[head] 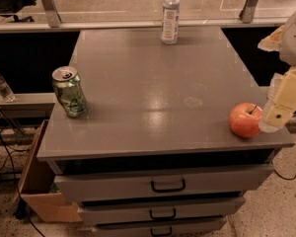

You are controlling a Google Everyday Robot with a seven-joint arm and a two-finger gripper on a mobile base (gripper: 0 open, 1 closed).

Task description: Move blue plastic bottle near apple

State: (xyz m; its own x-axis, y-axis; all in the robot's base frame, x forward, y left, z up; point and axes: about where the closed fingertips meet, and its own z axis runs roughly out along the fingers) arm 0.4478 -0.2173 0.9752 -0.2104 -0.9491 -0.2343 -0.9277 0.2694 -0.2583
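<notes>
The blue plastic bottle (170, 15) stands upright at the far edge of the grey cabinet top (153, 88), white cap up, pale label facing me. The red-orange apple (245, 120) sits at the near right corner of the top. My gripper (282, 105) hangs at the right edge of the view, just right of the apple and far from the bottle, with nothing seen in it.
A dented green soda can (69, 92) stands near the left edge. A small clear bottle (0, 85) rests on a low shelf at left. A cardboard box (39, 191) sits on the floor by the drawers (165, 185).
</notes>
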